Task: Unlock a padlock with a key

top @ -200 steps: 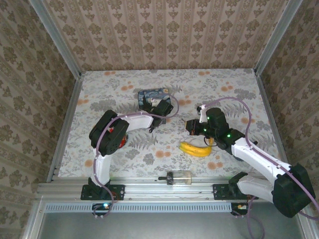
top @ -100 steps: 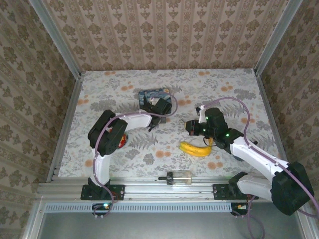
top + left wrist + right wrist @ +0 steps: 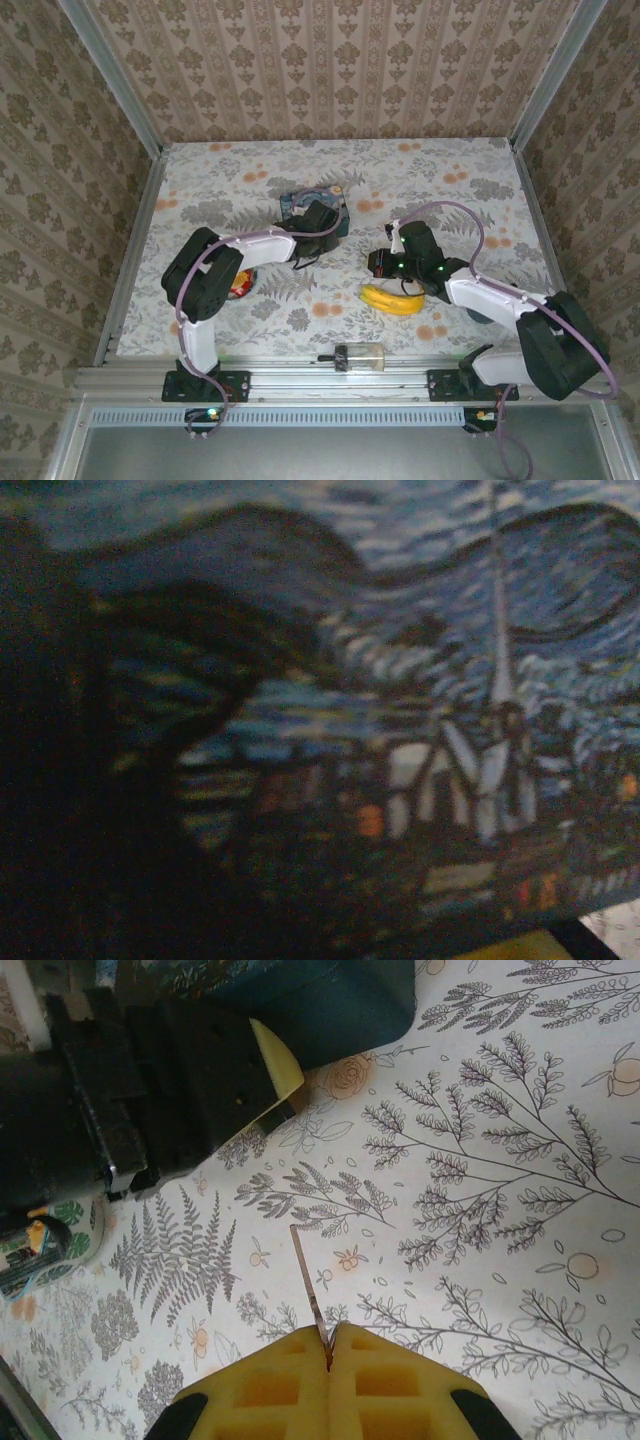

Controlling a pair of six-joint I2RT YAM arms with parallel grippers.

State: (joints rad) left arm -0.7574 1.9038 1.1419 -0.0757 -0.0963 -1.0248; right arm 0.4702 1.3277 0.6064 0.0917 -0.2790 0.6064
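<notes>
The right gripper [image 3: 330, 1345] has its yellow pads pressed shut on a thin key [image 3: 308, 1285], blade pointing forward. It has edged toward the middle of the table [image 3: 480, 190]. The left gripper [image 3: 318, 222] has moved up against the tin box [image 3: 300, 203]. I cannot tell its fingers' state or find the padlock, so the key likely isn't in yet.

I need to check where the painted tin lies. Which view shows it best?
Top external: the blue tin shows in outline, partly hidden by the left gripper. The left wrist gives a blurred close-up of its painting; the right wrist catches one corner.
</notes>
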